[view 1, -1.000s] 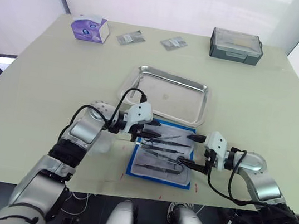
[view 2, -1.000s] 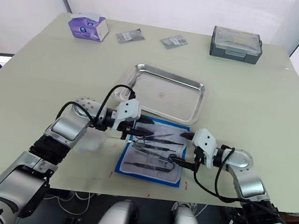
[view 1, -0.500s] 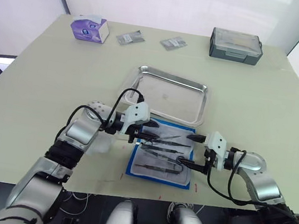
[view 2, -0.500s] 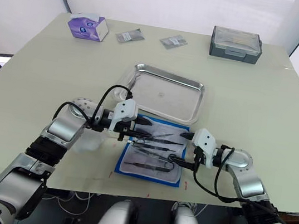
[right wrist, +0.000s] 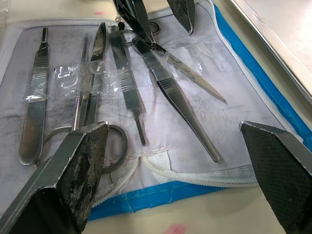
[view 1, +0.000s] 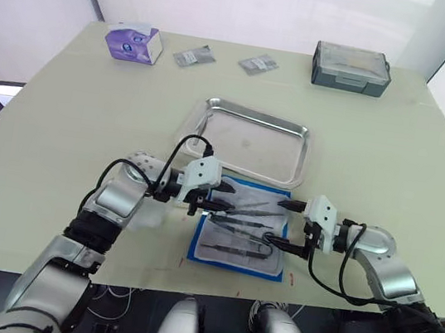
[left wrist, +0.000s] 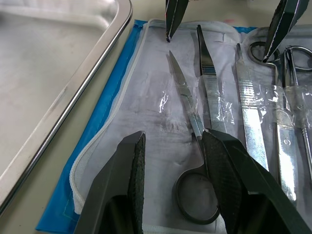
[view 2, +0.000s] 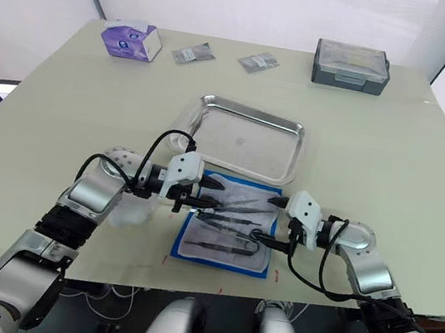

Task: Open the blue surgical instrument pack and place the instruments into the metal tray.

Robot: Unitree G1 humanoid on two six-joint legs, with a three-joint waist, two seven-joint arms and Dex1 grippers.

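The blue surgical instrument pack (view 1: 232,267) lies open near the table's front edge, pale lining up. Several steel instruments (view 1: 240,231) lie on the lining, some under clear straps. Scissors (left wrist: 187,112) and tweezers (left wrist: 207,73) are nearest the pack's back edge. My left gripper (view 1: 224,200) is open low over the pack's far left part, its fingers (left wrist: 131,185) straddling the scissors' ring handle without gripping it. My right gripper (view 1: 275,220) stands wide open at the pack's right edge, fingers (right wrist: 78,170) on either side of the instruments' ends. The metal tray (view 1: 247,141) sits just behind the pack, with nothing in it.
A purple tissue box (view 1: 132,42) stands at the far left corner and a dark grey lidded box (view 1: 351,68) at the far right. Two small packets (view 1: 194,57) (view 1: 258,63) lie between them. The table's front edge runs just below the pack.
My left gripper has crept slightly to the left over the pack's left side. The right arm, pack and tray have stayed where they were.
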